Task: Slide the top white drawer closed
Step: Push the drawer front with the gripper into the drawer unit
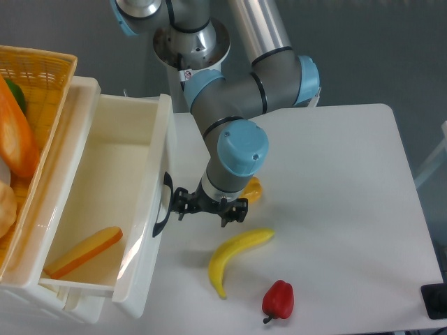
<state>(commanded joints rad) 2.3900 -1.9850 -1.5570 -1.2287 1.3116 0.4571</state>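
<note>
The top white drawer (105, 174) stands pulled out of the cabinet at the left, a deep glossy tray with a black curved handle (162, 204) on its front. A yellow-orange wedge (82, 252) lies inside it. My gripper (207, 208) hangs low over the table right beside the drawer front, its left side against the handle. Seen from above, the fingers are spread open, with a gap between them.
A yellow banana (237, 256) and a red pepper (278, 299) lie on the white table (349, 209) just in front of the gripper. An orange object (253, 188) peeks out behind the wrist. A yellow wicker basket (28, 105) with food sits on top of the cabinet.
</note>
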